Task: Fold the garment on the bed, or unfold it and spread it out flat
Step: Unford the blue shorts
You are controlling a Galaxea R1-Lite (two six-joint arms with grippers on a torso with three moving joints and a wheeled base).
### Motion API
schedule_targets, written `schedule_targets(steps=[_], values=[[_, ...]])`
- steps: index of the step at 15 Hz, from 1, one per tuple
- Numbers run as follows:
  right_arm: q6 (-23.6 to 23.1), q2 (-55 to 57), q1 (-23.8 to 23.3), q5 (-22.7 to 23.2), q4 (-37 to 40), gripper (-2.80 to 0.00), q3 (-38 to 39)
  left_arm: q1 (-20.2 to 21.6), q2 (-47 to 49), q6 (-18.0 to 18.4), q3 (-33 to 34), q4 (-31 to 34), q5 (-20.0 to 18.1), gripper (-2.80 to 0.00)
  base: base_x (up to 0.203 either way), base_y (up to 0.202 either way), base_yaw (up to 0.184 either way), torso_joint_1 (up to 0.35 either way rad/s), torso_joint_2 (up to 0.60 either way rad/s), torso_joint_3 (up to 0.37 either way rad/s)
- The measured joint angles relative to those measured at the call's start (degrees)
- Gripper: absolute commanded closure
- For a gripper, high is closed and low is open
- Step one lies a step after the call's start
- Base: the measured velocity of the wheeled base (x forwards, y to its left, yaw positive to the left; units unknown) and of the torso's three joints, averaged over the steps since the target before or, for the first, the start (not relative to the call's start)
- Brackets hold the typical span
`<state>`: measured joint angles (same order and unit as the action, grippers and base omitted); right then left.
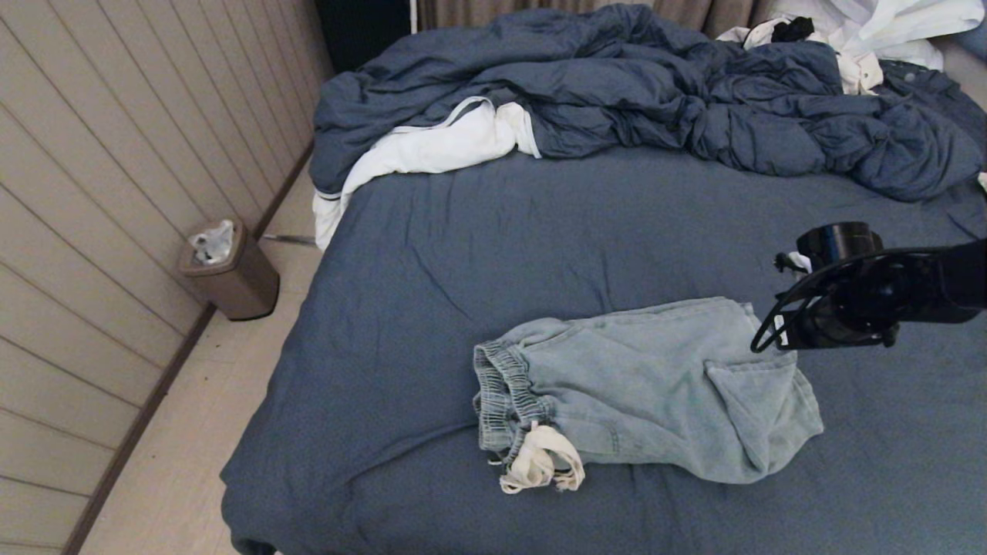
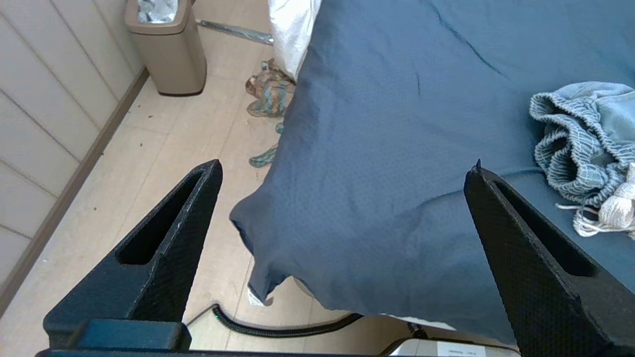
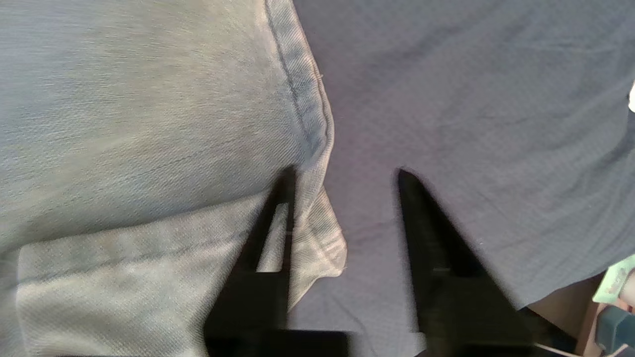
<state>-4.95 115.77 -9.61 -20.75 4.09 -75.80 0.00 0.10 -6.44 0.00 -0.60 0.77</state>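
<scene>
On the near part of the bed [image 1: 401,254], toward the robot's right, the garment [image 1: 655,389] lay crumpled, its gathered waistband [image 1: 501,393] turned to the robot's left and the white drawstring [image 1: 540,461] bunched just below it. One turned-over flap [image 1: 752,401] showed near the hem on the right side. The right hand [image 3: 342,173] hung over that hem edge, fingers partly open; one finger [image 3: 273,223] sat over the denim and the other over the bare sheet, holding nothing. The left hand [image 2: 342,168] was low by the bed's near left corner, its fingers spread wide and empty, well apart from the shorts.

A bulky dark blue duvet [image 1: 655,100] was heaped across the far end of the bed, with a white garment [image 1: 432,146] trailing from under it over the left edge. More white cloth [image 1: 879,31] lay at the far right corner.

On the floor beside the panelled wall [image 1: 116,154] stood a tan waste bin [image 1: 231,274], lidless, with crumpled pale litter [image 1: 212,243] inside it near the rim. A small mottled cloth [image 2: 268,94] lay on the floor beside the bed.
</scene>
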Motion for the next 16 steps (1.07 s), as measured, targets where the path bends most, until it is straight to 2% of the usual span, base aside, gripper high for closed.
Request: schedule_targets(steps=[3, 5, 6, 10, 13, 16], values=[[0.1, -0.5, -1.3, 0.6, -0.1, -2.80, -0.4, 0.0, 0.0, 0.0, 0.0, 0.0, 0.0, -2.80, 0.000, 0.000, 0.000, 0.000, 0.00, 0.000], [0.5, -2.8, -0.9, 3.1, 0.0, -2.80, 0.7, 0.0, 0.0, 0.0, 0.0, 0.0, 0.0, -2.80, 0.000, 0.000, 0.000, 0.000, 0.00, 0.000], [0.7, -4.2, 0.3, 4.2, 0.0, 0.00, 2.0, 0.0, 0.0, 0.0, 0.0, 0.0, 0.0, -2.80, 0.000, 0.000, 0.000, 0.000, 0.00, 0.000], [1.3, -8.4, 9.2, 5.0, -1.4, 0.00, 11.2, 0.0, 0.0, 0.0, 0.0, 0.0, 0.0, -2.80, 0.000, 0.000, 0.000, 0.000, 0.00, 0.000], [2.5, -8.6, 15.5, 4.1, -9.3, 0.00, 18.4, 0.0, 0.0, 0.0, 0.0, 0.0, 0.0, -2.80, 0.000, 0.000, 0.000, 0.000, 0.00, 0.000], [3.6, -5.3, 17.5, 2.2, -14.6, 0.00, 21.0, 0.0, 0.0, 0.0, 0.0, 0.0, 0.0, -2.80, 0.000, 0.000, 0.000, 0.000, 0.00, 0.000]])
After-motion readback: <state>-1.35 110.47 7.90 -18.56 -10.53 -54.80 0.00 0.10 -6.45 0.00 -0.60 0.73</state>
